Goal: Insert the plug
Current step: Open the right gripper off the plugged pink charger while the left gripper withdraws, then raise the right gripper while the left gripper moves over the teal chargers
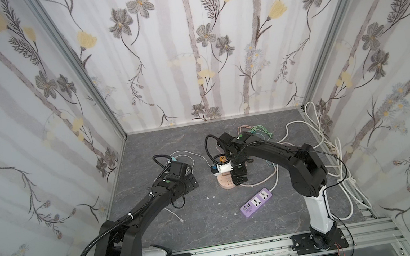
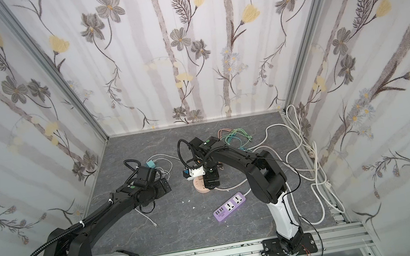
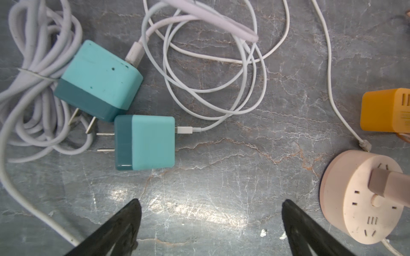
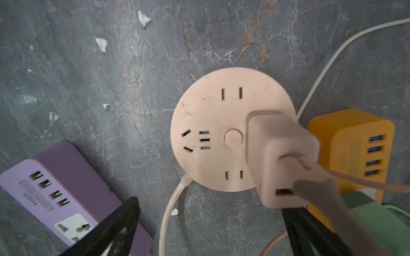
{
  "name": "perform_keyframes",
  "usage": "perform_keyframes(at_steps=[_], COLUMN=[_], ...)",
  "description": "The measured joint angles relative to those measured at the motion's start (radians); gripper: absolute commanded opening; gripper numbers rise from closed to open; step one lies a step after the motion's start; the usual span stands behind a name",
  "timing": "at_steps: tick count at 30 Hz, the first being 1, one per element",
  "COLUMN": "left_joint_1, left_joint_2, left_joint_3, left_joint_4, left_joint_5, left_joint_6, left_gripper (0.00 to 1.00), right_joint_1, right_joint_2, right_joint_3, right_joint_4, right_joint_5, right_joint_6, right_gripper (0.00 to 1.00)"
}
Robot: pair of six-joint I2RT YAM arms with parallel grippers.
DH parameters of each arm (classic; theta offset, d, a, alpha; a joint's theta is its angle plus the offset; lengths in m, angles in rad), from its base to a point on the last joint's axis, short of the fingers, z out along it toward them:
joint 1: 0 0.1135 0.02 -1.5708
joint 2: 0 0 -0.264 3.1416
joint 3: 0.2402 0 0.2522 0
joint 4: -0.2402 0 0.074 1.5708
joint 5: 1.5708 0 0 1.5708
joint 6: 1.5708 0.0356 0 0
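Your right end effector [image 4: 210, 208] hangs over the round pink socket [image 4: 213, 124] with its fingers spread wide and nothing between them. It grips nothing. The pink plug [image 4: 281, 155] stands on the socket's face, on the side nearest the orange USB block [image 4: 346, 141]. Its base sits against the face and no prongs show. In the right wrist view one black finger [image 4: 297, 223] lies just beside the plug's cable end, partly hidden behind it, and you cannot tell whether they touch. The other finger crosses in front of the purple power strip [image 4: 55, 188].

In both top views the socket sits near the middle of the desk [image 1: 200, 227]. The purple strip lies between it and the front edge, a little toward the right. The orange block stands just behind the socket, toward the back edge.

Your left end effector [image 3: 210, 206] is open too — fingers wide apart over bare desk, holding nothing. Beyond its fingertips lie two teal chargers [image 3: 144, 143], corner to corner, touching or very nearly so. Each has a white lead plugged into it, and their prongs are bare. Loose loops of white cable [image 3: 213, 88] spread out beside them. In the top views these chargers lie left of the socket, toward the back-left part of the desk.

Thick white cords [image 1: 339, 157] run in a heap along the right edge. A tangle of thin green and pink wires [image 1: 257, 130] lies near the back edge, behind the right arm.
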Motion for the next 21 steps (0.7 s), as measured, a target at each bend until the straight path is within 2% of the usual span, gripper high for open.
perform_keyframes(at_steps=[6,12,17,21], left_joint_1=[-0.025,-0.012,0.035,0.05], left_joint_2=[-0.039,-0.132,-0.15,-0.12], left_joint_3=[0.009,0.008,0.007,0.018], left_joint_4=[-0.02,-0.036,-0.041,-0.05], left_joint_5=[-0.103,-0.228,-0.245,-0.235], left_joint_6=[-0.04,-0.057,-0.016,0.033], left_gripper=[1.0,1.0,1.0,1.0], right_joint_1=[-0.014,-0.042,-0.061,-0.072], right_joint_2=[-0.069,-0.187,-0.322,-0.467], right_joint_3=[-0.11,-0.22,-0.369,-0.513], right_joint_4=[-0.061,-0.047,0.129,0.359], right_joint_5=[-0.05,-0.099,-0.099,-0.061], right_joint_6=[-0.065,-0.066,0.018,0.177], right_gripper=[0.99,0.99,0.99,0.99])
